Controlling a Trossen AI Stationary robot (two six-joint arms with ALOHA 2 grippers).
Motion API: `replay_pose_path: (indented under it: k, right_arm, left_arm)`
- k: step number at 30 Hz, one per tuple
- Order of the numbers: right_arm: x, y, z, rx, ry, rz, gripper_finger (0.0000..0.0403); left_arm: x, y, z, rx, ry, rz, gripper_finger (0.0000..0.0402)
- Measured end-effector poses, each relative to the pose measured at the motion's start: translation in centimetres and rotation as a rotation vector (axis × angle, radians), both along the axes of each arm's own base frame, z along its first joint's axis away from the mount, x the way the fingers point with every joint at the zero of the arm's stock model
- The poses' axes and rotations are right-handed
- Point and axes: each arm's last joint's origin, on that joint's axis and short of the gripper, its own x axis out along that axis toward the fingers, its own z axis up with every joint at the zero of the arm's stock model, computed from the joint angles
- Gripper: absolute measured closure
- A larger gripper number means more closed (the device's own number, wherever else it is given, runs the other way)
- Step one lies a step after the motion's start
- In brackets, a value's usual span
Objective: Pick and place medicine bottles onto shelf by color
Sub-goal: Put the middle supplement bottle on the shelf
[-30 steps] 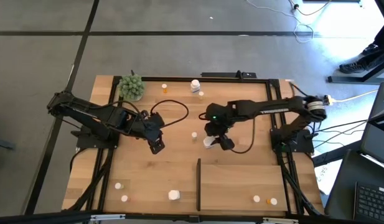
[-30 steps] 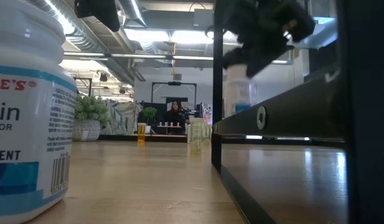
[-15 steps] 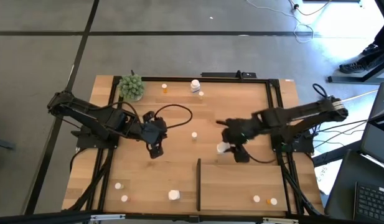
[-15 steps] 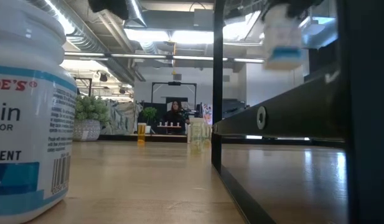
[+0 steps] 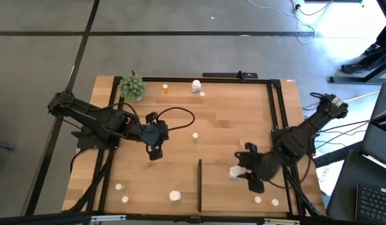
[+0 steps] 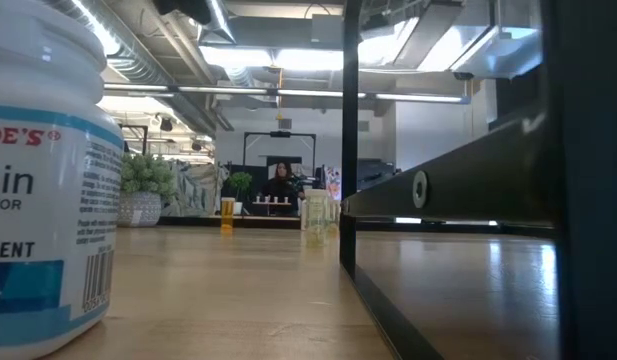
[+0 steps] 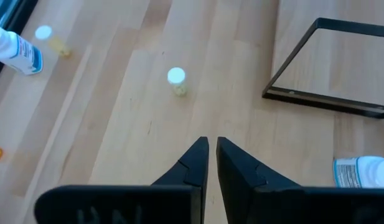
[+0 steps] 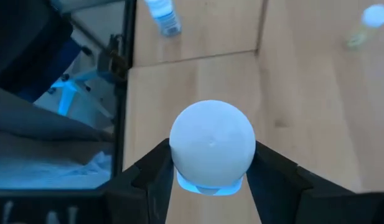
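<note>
The table (image 5: 180, 156) was a light-wood slab in a black frame, and everything below is placed against the shelf (image 5: 243, 187), the paler panel at the table's near edge with a thin black strip (image 5: 199, 185) along its left side.

The right arm reached out over the shelf, and the right claw (image 5: 246, 175) hung above the panel's far-middle part, well right of the black strip. Its fingers (image 8: 274, 180) were clamped on a chunky white bottle (image 5: 236, 172); the right wrist view looked down on the bottle's round white cap (image 8: 211, 143) seated between the two dark fingers, with the shelf's wood under it.

The left arm lay across the table well left of the shelf. The left claw (image 5: 156, 150) sat beyond the shelf's far-left corner, its fingers (image 7: 195, 163) drawn together with only a sliver between them and nothing in them.

A green spiky plant ball (image 5: 132, 87) stood at the table's far-left corner, far from the shelf.

Left of the black strip, near the table's front edge, stood another chunky white bottle (image 5: 174, 196); the low view had its blue-banded label (image 6: 38, 190) filling the foreground. Farther left were two tiny white bottles (image 5: 119, 186) (image 5: 125, 199).

On the shelf's near-right part stood two small bottles side by side, one white-capped (image 5: 258, 200) and one orange (image 5: 274, 202).

Beyond the shelf, one tiny white bottle (image 5: 195, 134) stood mid-table. At the far edge were an orange bottle (image 5: 166, 88) and a white bottle (image 5: 196, 85).
</note>
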Motion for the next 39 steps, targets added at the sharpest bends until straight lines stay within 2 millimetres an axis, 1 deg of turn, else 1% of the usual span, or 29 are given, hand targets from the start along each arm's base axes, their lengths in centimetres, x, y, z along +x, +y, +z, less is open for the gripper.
replay_pose_path:
  k: [3, 7, 12, 17, 25, 30, 34, 39]
  right_arm:
    - [-0.6, 1.6, -0.7, -0.007, 0.019, 0.015, 0.0225]
    - [-0.6, 3.4, -2.4, -0.024, 0.074, 0.024, 0.0225]
    - [-0.1, 5.0, -3.9, -0.017, 0.1, 0.01, 0.0224]
    - [0.0, 6.0, -5.0, -0.031, 0.112, 0.025, 0.0225]
    - [-0.1, 7.7, -6.4, -0.03, 0.12, 0.037, 0.0225]
    - [-0.3, 8.6, -7.8, -0.047, 0.156, 0.021, 0.0224]
    - [-0.1, 9.0, -8.2, -0.051, 0.146, 0.013, 0.0224]
    - [-0.1, 9.1, -8.3, -0.057, 0.147, 0.016, 0.0223]
  left_arm:
    - [0.0, 0.0, 0.0, 0.014, 0.002, -0.015, 0.0374]
    - [0.3, -0.1, 0.3, 0.006, -0.03, -0.036, 0.0374]
    - [0.8, -0.9, 0.9, -0.018, -0.101, -0.194, 0.0374]
    - [1.3, -1.3, 1.5, -0.066, -0.167, -0.288, 0.0374]
    - [1.3, -1.3, 1.6, -0.07, -0.174, -0.295, 0.0374]
    - [1.3, -1.4, 1.6, -0.071, -0.174, -0.299, 0.0374]
    - [1.2, -1.5, 1.6, -0.078, -0.175, -0.298, 0.0374]
    - [1.2, -1.6, 1.6, -0.08, -0.178, -0.3, 0.0374]
